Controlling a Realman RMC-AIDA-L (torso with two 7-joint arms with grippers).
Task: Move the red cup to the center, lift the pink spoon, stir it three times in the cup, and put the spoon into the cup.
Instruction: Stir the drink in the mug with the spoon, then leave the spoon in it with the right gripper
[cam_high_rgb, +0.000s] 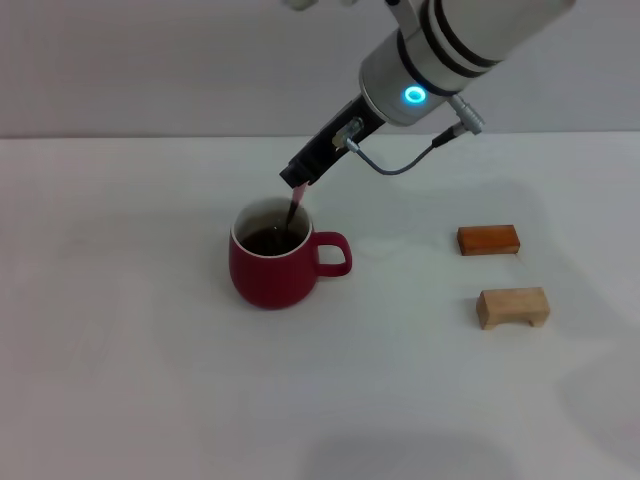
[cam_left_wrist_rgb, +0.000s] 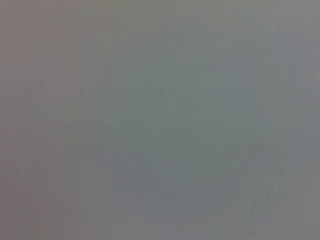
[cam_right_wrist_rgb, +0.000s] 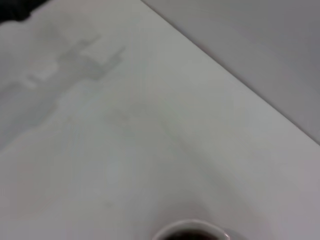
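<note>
The right gripper (cam_high_rgb: 298, 180) hangs over the red cup (cam_high_rgb: 273, 265) on the table (cam_high_rgb: 120, 330), pinching the pink spoon (cam_high_rgb: 294, 211) dipped in the drink.

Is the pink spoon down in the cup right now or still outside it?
In. The right claw holds the pink spoon by its handle above the red cup; its lower end dips past the rim into dark liquid.

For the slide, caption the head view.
Right pincer dips slim pink-handled spoon into rounded dark red ceramic mug of dark liquid.
</note>
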